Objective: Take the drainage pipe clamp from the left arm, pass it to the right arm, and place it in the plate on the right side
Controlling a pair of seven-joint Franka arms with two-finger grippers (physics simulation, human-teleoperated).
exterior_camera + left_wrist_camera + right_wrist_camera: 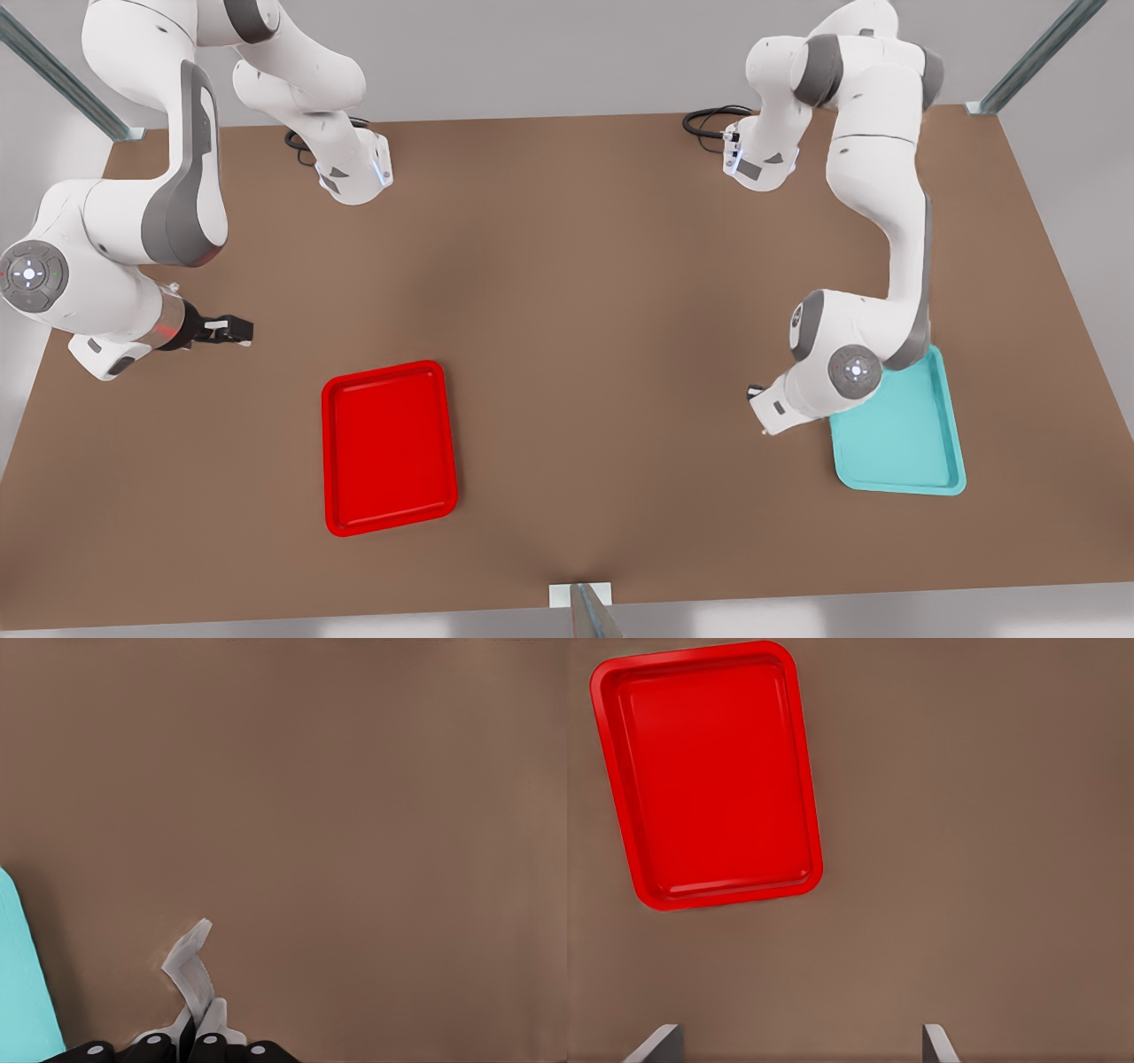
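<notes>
Nearest the front view's lower edge, at 7 o'clock on the worktop (pixel 576 266), the plate (pixel 390 447) is seen lying bare. At 4 o'clock a teal tray (pixel 912 443) is noted, also bare where visible.

Just beside the teal tray's inner edge, the left hand (pixel 756 392) is held low over the worktop. In the left wrist view its fingers are seen pinched onto the drainage pipe clamp (pixel 189 967), which is gripped by one end. The strap's long axis is run straight out from the fingertips, and the free tab is pointed away from the hand and kinked to one side. The clamp appears to be carried clear of the worktop.

Farther off, at 9 o'clock, the right hand (pixel 232 330) is pointed toward the centre. In the right wrist view its fingers (pixel 660 1043) are spread wide with nothing between, and the plate is seen ahead.

Step judged: the clamp is secured and the handover is not yet begun. Next, both hands are to be brought to mid-worktop, with the free tab presented to the spread fingers.
</notes>
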